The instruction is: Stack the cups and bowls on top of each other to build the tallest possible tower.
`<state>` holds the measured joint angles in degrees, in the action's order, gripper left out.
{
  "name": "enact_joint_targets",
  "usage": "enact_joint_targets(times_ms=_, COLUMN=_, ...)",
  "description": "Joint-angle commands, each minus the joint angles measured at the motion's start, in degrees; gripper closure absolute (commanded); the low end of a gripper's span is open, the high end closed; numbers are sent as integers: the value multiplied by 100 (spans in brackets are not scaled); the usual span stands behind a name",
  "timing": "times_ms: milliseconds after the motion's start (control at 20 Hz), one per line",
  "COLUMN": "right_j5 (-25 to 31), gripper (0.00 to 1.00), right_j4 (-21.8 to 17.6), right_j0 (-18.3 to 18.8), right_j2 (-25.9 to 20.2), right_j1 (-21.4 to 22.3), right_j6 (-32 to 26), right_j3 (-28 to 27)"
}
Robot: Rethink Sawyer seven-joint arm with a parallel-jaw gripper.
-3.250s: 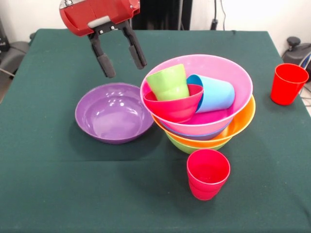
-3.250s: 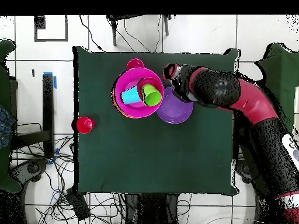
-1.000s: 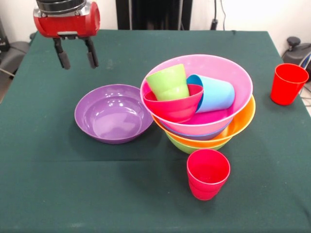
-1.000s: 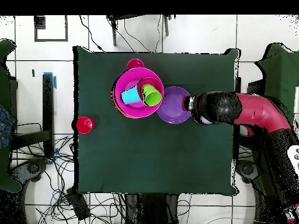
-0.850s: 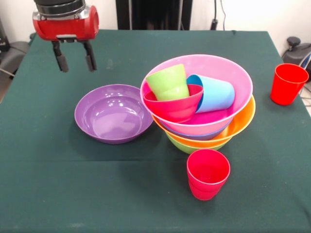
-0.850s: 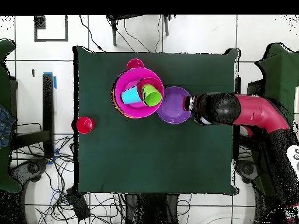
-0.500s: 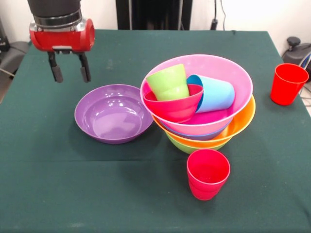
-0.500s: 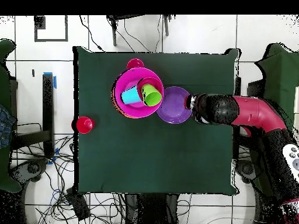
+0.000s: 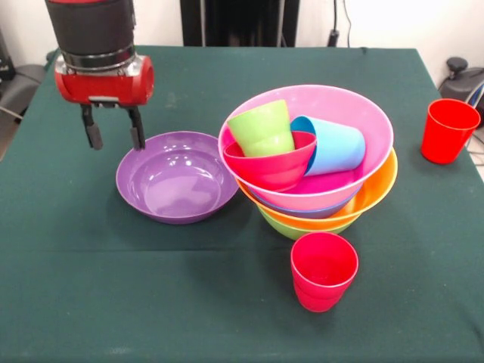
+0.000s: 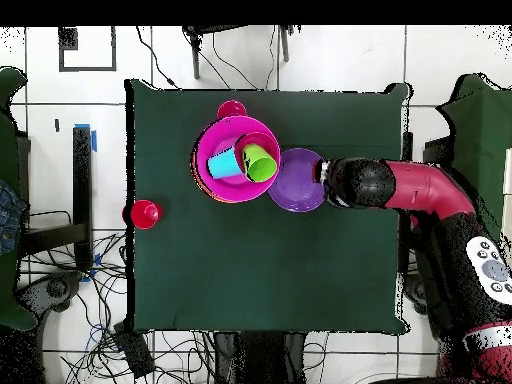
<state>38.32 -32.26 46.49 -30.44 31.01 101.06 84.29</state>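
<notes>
While the gripper (image 9: 114,136) is hanging open and empty over the outer rim of the purple bowl (image 9: 177,176), we are reading the step as a rim grasp. That bowl is sitting alone on the table (image 9: 76,287), just beside the tower (image 9: 318,174), whose pink bowl (image 9: 355,121) is carrying the small red bowl (image 9: 274,160), green cup (image 9: 262,128) and blue cup (image 9: 333,145). We are judging it best to straddle the rim, one finger inside, one outside, close firmly, lift level, and clear the pile's edge. Two red cups (image 9: 324,271) are standing apart.
</notes>
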Motion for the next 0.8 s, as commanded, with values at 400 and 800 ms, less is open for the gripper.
enact_joint_targets(times_ms=400, right_j5=-925, gripper=0, right_j4=-82, right_j0=-515, right_j2=762, right_j1=-662, right_j6=749, right_j3=-469)
enact_joint_targets(times_ms=800, right_j5=-961, gripper=0, right_j4=-48, right_j0=-570, right_j2=961, right_j1=-757, right_j6=581, right_j3=-425)
